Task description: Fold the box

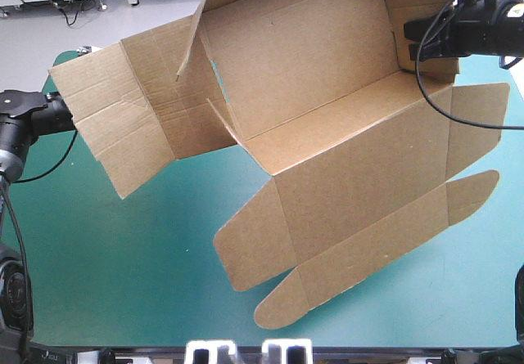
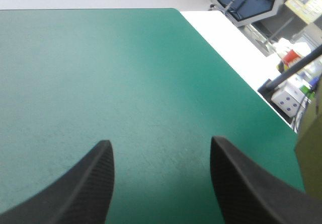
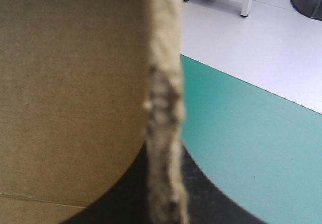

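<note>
Pinching box edge: right end effector | left end effector: spread, empty

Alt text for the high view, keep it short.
A brown box, an open sheet with flaps spread, is held tilted over the teal-green table by the right end effector gripping its far right wall. The left arm sits at the box's left flap.

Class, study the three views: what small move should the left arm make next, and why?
Probably bring the left end effector to the box at its left flap and grip it. It is open over bare cover, while the right end effector alone holds the raised box.
</note>
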`<state>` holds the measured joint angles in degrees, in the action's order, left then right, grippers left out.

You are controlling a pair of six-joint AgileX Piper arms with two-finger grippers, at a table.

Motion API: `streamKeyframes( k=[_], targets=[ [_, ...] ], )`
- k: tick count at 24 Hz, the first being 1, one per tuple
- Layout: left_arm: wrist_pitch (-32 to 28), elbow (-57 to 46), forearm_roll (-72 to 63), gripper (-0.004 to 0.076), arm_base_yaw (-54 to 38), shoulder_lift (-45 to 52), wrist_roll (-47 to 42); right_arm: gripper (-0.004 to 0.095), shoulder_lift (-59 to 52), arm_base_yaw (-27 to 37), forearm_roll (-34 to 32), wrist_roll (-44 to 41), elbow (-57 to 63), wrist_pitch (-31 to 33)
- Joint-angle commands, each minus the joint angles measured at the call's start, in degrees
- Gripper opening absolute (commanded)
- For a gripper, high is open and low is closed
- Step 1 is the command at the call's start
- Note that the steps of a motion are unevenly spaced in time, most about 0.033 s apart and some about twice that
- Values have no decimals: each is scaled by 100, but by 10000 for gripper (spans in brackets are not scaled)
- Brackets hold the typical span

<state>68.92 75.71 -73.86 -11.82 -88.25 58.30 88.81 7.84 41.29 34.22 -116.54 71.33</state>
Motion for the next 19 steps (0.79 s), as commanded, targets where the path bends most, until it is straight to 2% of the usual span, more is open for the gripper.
streamKeyframes(
  k=[1,5,11,17,19],
  targets=[
    [555,146,-241,417,411,350,79,-24,94,43,412,21,-171,52],
    [555,146,-297,454,495,568,66,-24,419,43,262,-25,-171,20],
    [541,146,-396,465,553,808,-293,-24,669,-547,-861,-569,-161,-409],
    [541,146,-480,465,972,820,-317,-24,693,-1099,-972,-707,-161,-898],
    [532,146,-414,466,1079,820,-365,-23,693,-1280,-1249,-930,-161,-1011]
  ],
)
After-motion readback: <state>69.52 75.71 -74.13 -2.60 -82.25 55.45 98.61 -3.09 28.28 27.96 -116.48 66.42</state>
